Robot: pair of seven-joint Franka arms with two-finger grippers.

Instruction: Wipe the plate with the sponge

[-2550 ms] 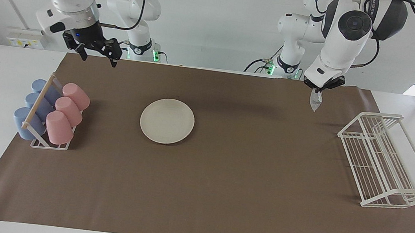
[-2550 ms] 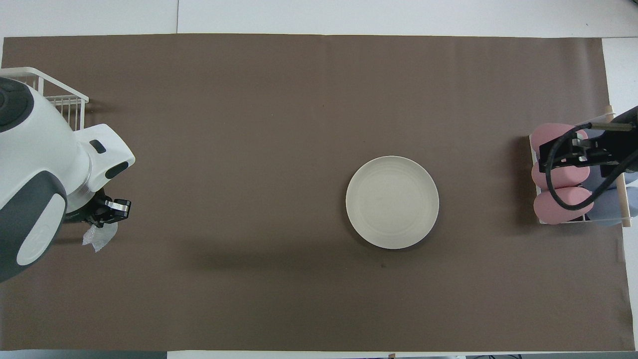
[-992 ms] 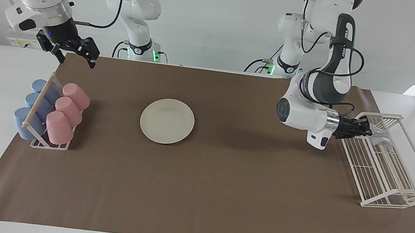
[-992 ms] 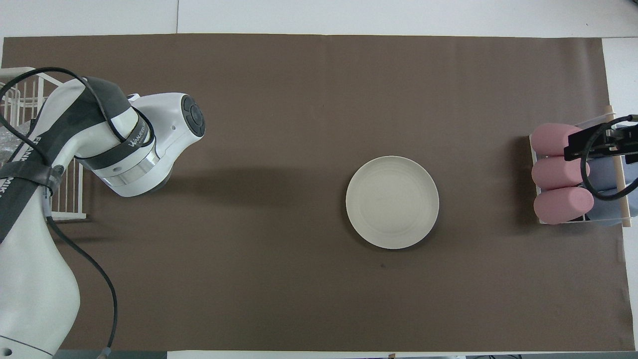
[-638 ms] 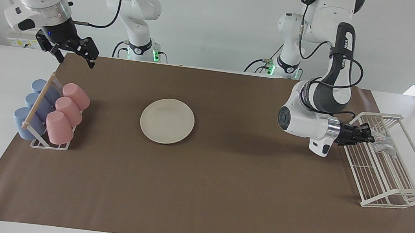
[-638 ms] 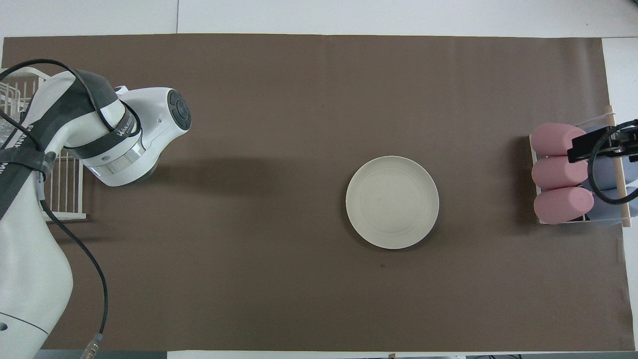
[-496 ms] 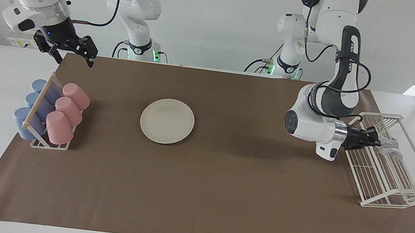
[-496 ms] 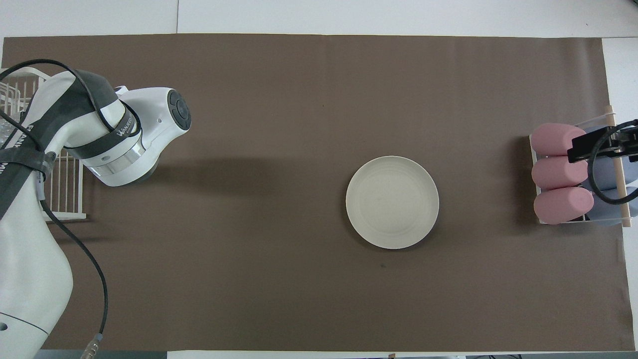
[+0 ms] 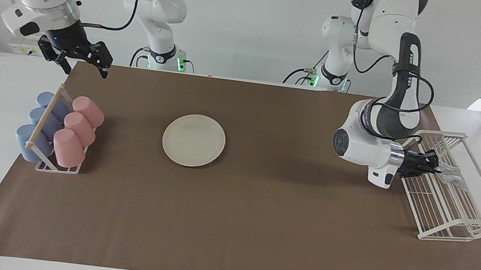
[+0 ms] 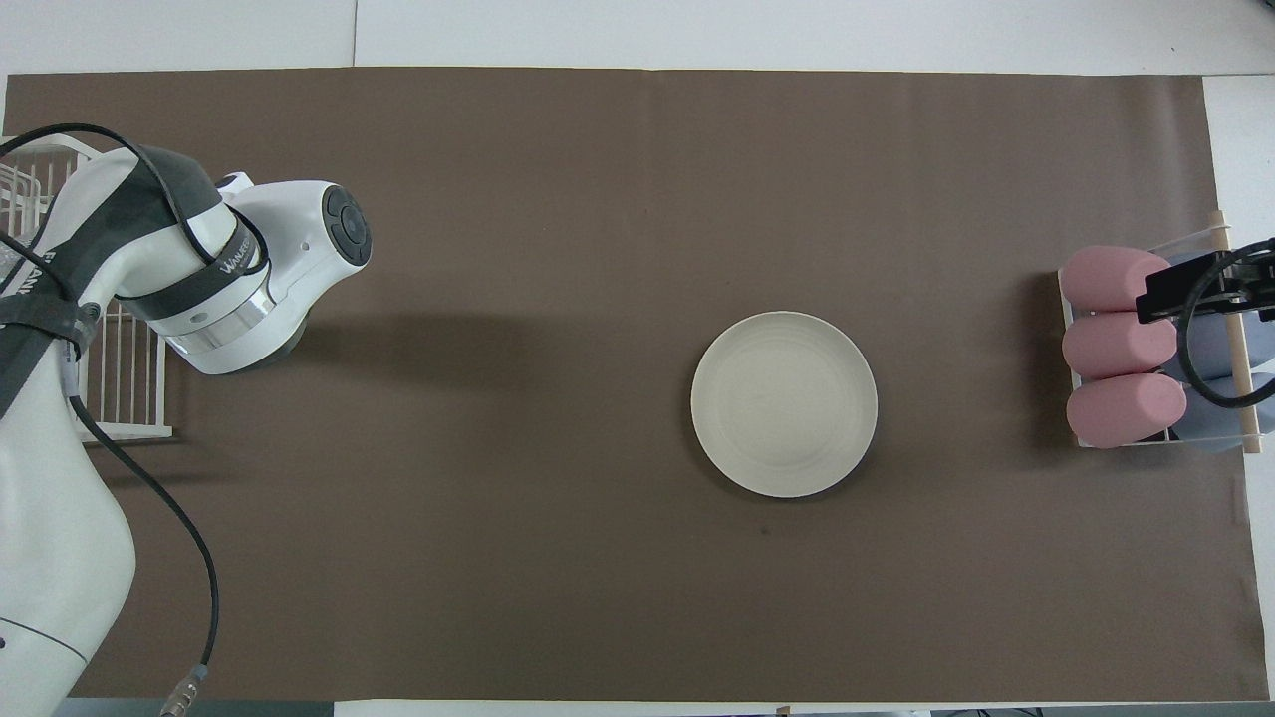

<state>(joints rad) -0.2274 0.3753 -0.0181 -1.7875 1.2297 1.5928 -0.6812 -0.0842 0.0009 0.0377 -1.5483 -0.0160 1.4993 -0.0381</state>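
The cream plate [image 9: 194,140] lies flat on the brown mat, toward the right arm's end; it also shows in the overhead view [image 10: 784,403]. My left gripper [image 9: 434,167] reaches sideways into the white wire rack [image 9: 445,134] at the left arm's end and is shut on the silvery sponge [image 9: 452,174], which hangs low inside the rack. In the overhead view the left arm hides its gripper and the sponge. My right gripper [image 9: 84,60] is open and empty, raised over the mat's edge by the cup rack.
A rack of pink cups [image 9: 76,131] and blue cups [image 9: 39,126] stands at the right arm's end, also in the overhead view [image 10: 1121,358]. The wire rack's floor shows in the overhead view [image 10: 129,393]. The left arm's elbow [image 10: 259,279] hangs over the mat.
My left arm swung from above the mat down to the wire rack and carried the sponge into it, then lower. My right gripper drifted toward the cup rack's end.
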